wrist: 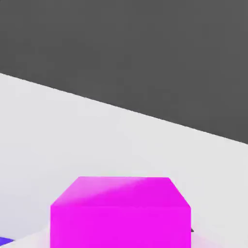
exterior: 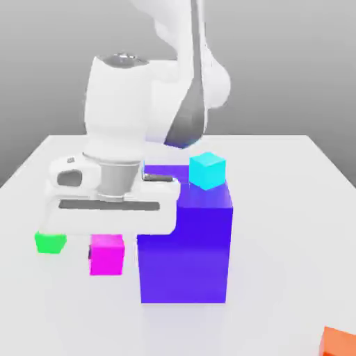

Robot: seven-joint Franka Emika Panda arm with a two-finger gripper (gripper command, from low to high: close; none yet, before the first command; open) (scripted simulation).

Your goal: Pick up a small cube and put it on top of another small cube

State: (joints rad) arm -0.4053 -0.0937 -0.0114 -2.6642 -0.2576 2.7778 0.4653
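Note:
The small magenta cube [exterior: 107, 256] is directly below my gripper [exterior: 106, 235], whose white hand hangs low over it and covers its top edge. In the hand view the magenta cube [wrist: 120, 213] looms very close. I cannot make out whether it rests on the table or is lifted. The small green cube [exterior: 50, 242] lies on the table a short way off, toward the exterior view's left of the magenta one and partly under the edge of the hand.
A big blue-purple block [exterior: 185, 243] stands right beside the magenta cube on the exterior view's right, with a small cyan cube [exterior: 207, 171] on top. An orange cube [exterior: 338, 342] sits at the near right corner. The white table [exterior: 292, 208] spreads around.

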